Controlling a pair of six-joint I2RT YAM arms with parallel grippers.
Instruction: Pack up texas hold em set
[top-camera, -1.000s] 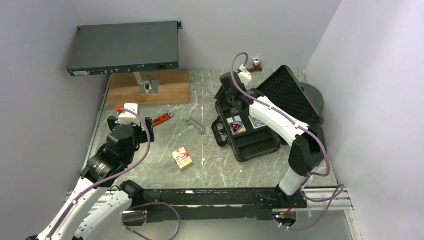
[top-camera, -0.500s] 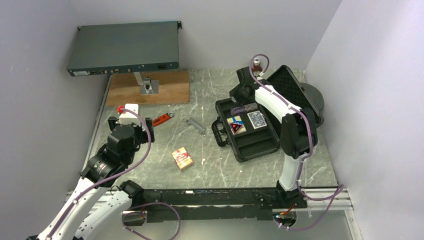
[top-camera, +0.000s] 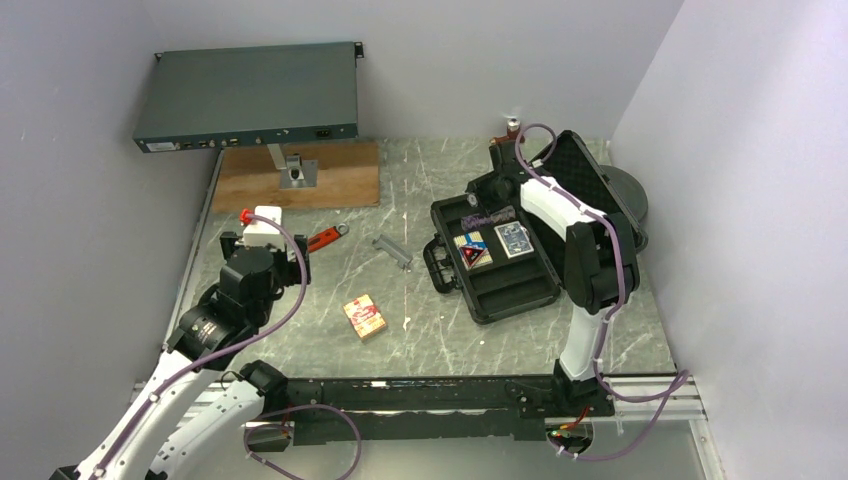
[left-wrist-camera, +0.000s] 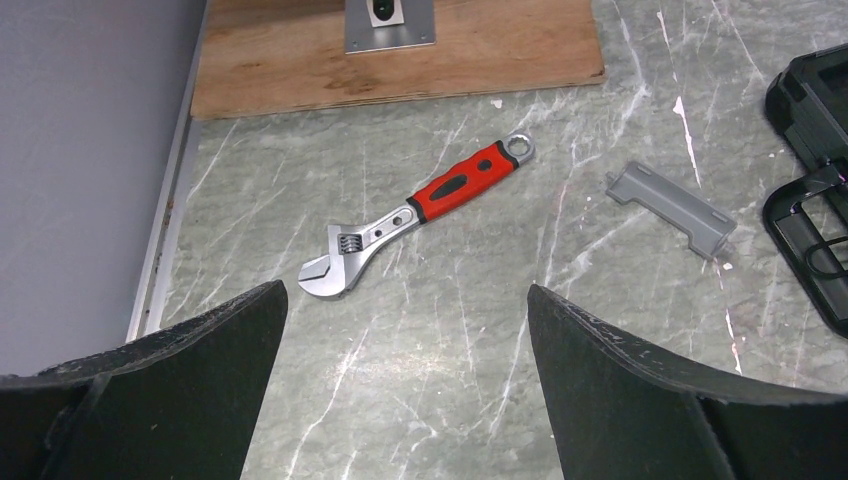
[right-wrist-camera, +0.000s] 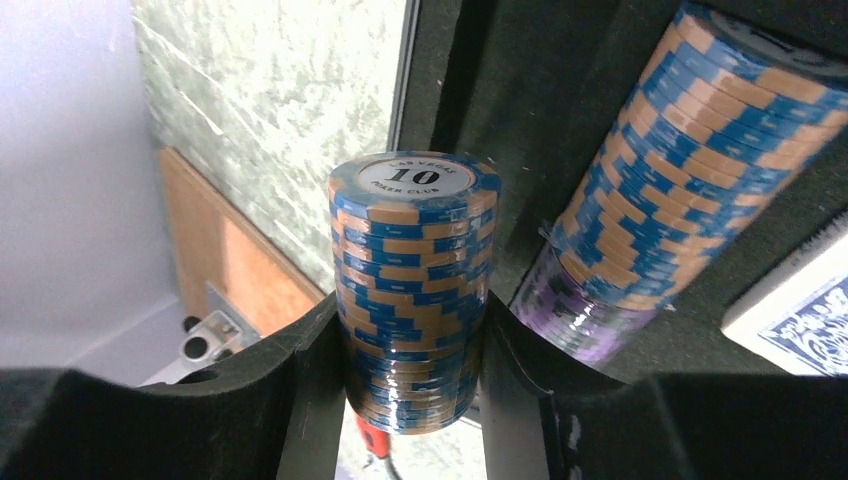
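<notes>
At the far end of the case, the right gripper is pinching a chip stack; tilting it is risking chips spilling outside. The left gripper is hanging spread.

chip stack: blue-tan edge stripes | case: black | wrench: red-black handle | table: grey-veined marble

overhead looks down from behind; left wrist, nearer, shares its wrench
</notes>
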